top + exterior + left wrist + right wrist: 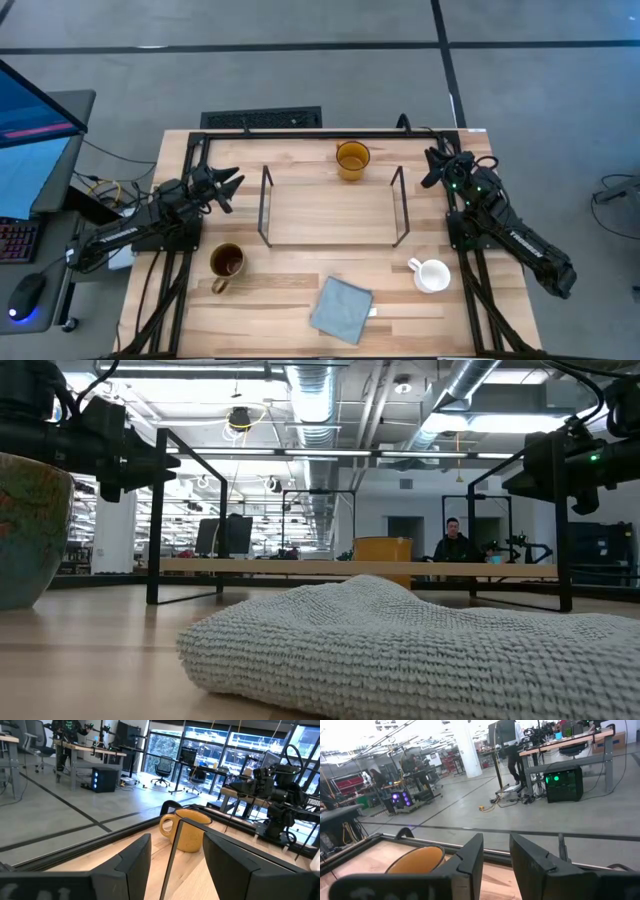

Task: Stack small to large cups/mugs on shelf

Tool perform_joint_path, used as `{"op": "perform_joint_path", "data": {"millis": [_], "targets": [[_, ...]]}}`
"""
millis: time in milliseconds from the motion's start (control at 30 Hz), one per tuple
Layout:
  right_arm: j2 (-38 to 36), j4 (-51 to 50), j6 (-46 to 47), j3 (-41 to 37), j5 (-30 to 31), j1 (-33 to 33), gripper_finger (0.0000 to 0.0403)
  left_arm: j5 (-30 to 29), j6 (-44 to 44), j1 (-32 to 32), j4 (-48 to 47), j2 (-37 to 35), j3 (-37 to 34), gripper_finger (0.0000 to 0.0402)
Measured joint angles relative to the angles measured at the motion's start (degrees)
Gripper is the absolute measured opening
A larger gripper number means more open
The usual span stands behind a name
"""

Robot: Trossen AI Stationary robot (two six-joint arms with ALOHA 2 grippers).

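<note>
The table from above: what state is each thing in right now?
Shelf: empty.
Amber mug: upright, behind the shelf.
Brown mug: upright, empty, left front.
White mug: upright, empty, right front.
Cloth: folded, front.
Left gripper: fingers open, holding nothing.
Right gripper: fingers open, holding nothing.

Open-plan robotics lab: exposed ceiling ducts (320, 400), desks with monitors (228, 536), office chairs (164, 767), glowing computer towers (562, 782)

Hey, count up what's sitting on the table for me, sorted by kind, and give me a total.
Mugs: 3 (amber glass mug, brown mug, white mug)
Shelf: 1
Grey cloth: 1
Total: 5
</note>
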Motion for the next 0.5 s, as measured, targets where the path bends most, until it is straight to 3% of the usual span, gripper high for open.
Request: {"op": "perform_joint_path", "data": {"millis": [500], "targets": [[0.0,0.0,0.0,0.0,0.0,0.0,0.0118,-0.6,-0.1,0.0,0.3,0.0,0.0,0.0171]]}}
